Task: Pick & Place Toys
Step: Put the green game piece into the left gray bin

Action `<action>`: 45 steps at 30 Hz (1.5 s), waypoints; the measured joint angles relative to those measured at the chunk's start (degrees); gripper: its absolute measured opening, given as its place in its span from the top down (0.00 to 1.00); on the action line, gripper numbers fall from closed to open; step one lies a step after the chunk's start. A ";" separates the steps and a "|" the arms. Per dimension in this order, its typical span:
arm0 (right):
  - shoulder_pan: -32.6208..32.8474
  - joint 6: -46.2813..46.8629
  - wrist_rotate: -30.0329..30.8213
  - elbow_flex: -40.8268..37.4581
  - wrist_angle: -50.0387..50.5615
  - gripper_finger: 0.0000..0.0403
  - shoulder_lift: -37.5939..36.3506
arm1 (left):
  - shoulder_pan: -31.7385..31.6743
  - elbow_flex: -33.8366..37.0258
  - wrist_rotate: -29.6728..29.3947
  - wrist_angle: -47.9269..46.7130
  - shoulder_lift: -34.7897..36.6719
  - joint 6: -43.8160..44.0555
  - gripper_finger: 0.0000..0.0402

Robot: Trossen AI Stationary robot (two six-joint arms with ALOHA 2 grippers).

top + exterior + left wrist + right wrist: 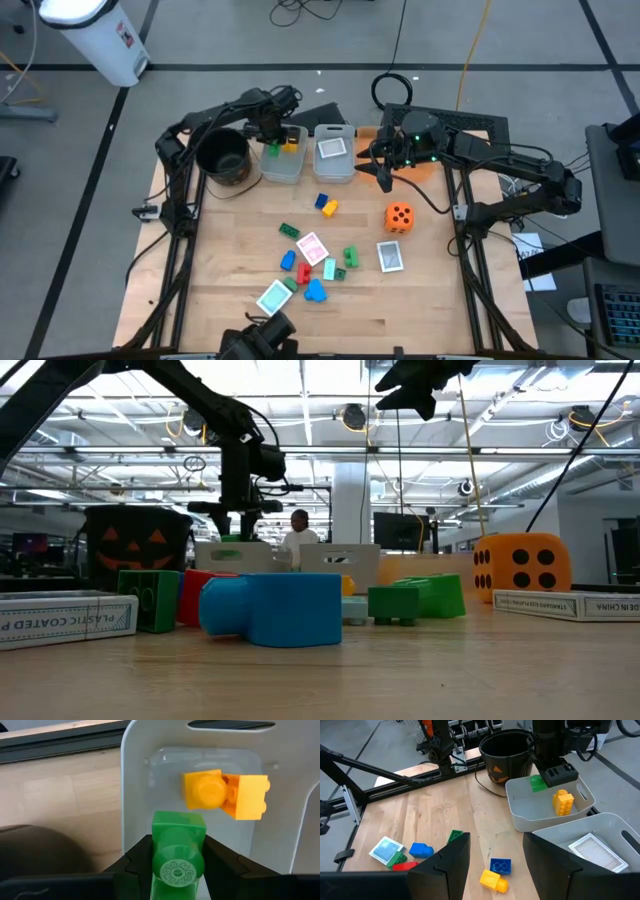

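My left gripper (pixel 272 140) is shut on a green block (pixel 177 850) over the left clear bin (pixel 281 160), where a yellow block (pixel 225 795) lies on the floor. My right gripper (pixel 495 855) is open and empty above the table, to the right of the second bin (pixel 333 155), which holds a playing card (pixel 597 851). An orange die (pixel 399 216) stands on the table at the right. Loose blocks lie at mid-table: blue and yellow (pixel 325 205), green (pixel 289 230), red (pixel 303 272) and blue (pixel 315 290). Three cards (pixel 312 247) (pixel 390 256) (pixel 273 297) lie there too. My left gripper pinches the green block by two opposite sides (pixel 159 845) between its two fingers. The fingers come from above, pointing down. The block's round stud faces the wrist camera. In the right wrist view the block (pixel 537 783) sits at about the bin's rim height, above the bin's floor.
A round black pot (pixel 222 155) with an orange face stands left of the bins. An orange tray (pixel 365 133) shows partly under my right arm. Free wood lies along the table's left side and near edge.
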State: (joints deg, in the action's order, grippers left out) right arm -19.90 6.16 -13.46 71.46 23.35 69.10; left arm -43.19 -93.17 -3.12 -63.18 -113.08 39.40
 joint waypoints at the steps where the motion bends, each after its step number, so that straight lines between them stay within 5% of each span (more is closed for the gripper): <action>1: 0.00 -0.18 0.04 0.00 -0.01 0.56 0.00 | -0.11 0.00 0.09 0.14 0.00 0.08 0.67; 24: 0.00 -1.69 0.16 0.00 0.17 0.58 0.00 | -1.12 0.02 -2.64 2.16 -2.16 1.02 0.67; 45: -0.02 -2.96 3.18 0.00 0.31 0.59 0.00 | -1.37 0.02 0.95 4.65 -4.49 -1.21 0.67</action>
State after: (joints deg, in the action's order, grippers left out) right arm -19.92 3.20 -10.28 71.46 23.66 69.10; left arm -44.57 -93.14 -2.17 -58.53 -117.57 38.20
